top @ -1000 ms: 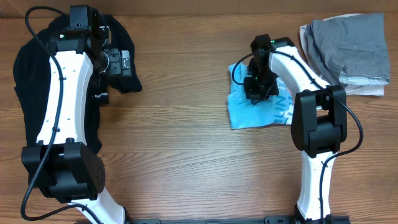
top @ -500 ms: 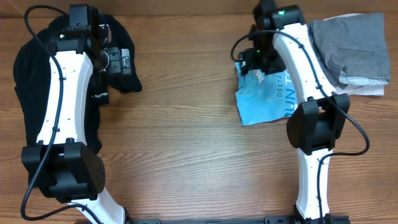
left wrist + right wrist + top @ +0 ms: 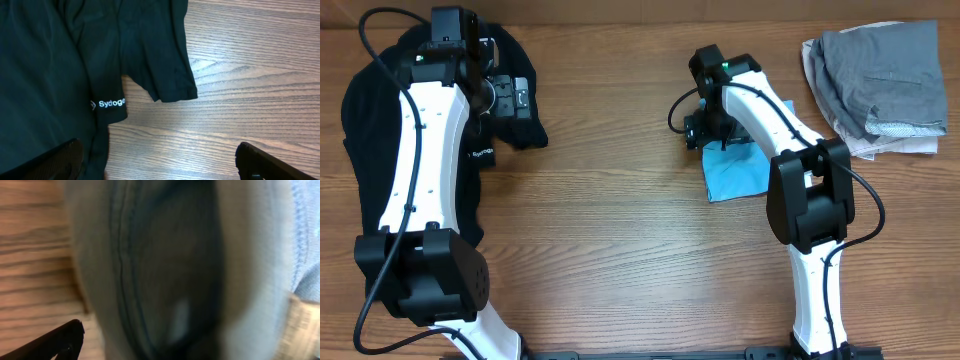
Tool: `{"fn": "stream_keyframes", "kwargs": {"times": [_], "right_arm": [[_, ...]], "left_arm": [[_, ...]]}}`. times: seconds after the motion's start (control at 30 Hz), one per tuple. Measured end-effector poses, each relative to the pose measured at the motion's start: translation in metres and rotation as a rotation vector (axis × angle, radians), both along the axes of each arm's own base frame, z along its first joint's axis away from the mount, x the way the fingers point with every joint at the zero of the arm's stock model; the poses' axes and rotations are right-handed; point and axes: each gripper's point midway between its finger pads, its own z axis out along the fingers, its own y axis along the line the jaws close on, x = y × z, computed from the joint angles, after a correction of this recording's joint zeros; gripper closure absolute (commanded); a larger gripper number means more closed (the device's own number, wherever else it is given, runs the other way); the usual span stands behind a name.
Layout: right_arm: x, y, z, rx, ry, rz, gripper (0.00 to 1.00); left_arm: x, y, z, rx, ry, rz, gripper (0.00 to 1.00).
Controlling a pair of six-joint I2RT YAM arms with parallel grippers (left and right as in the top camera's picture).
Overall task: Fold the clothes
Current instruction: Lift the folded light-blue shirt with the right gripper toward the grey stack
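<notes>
I am watching the black shirt (image 3: 355,130) lying crumpled along the left edge of the table (image 3: 620,230), partly under the left arm. The left gripper (image 3: 512,98) is hovering over its sleeve (image 3: 165,75), fingers spread wide and gripping nothing, with a small white logo (image 3: 107,104) showing nearby. Right of centre, the light blue T-shirt (image 3: 740,170) is lying as a small flat patch, the right gripper (image 3: 703,130) sitting at its upper left corner. Blurred blue cloth is filling that wrist view, so I cannot tell whether it is clamped. Grey clothes (image 3: 880,75) are lying far right.
</notes>
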Motion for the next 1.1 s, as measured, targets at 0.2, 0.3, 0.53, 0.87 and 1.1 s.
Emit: {"fn": "stream_keyframes", "kwargs": {"times": [0.2, 0.3, 0.53, 0.87, 1.1], "right_arm": [[0.004, -0.009, -0.009, -0.062, -0.043, -0.008, 0.64], [0.005, -0.018, -0.008, -0.110, -0.062, -0.036, 0.96], [-0.009, -0.030, 0.002, -0.159, -0.006, -0.067, 0.96], [0.021, -0.061, 0.124, -0.111, -0.142, -0.167, 0.96], [0.037, -0.112, 0.234, -0.070, -0.398, -0.191, 0.96]], "left_arm": [[0.000, 0.000, 0.000, 0.000, 0.000, 0.000, 0.00], [0.000, 0.000, 0.000, 0.000, 0.000, 0.000, 0.00], [0.000, 0.000, 0.000, 0.000, 0.000, 0.000, 0.00], [0.000, 0.000, 0.000, 0.000, 0.000, 0.000, 0.00], [0.000, 0.000, 0.000, 0.000, -0.001, 0.000, 0.00]]}}
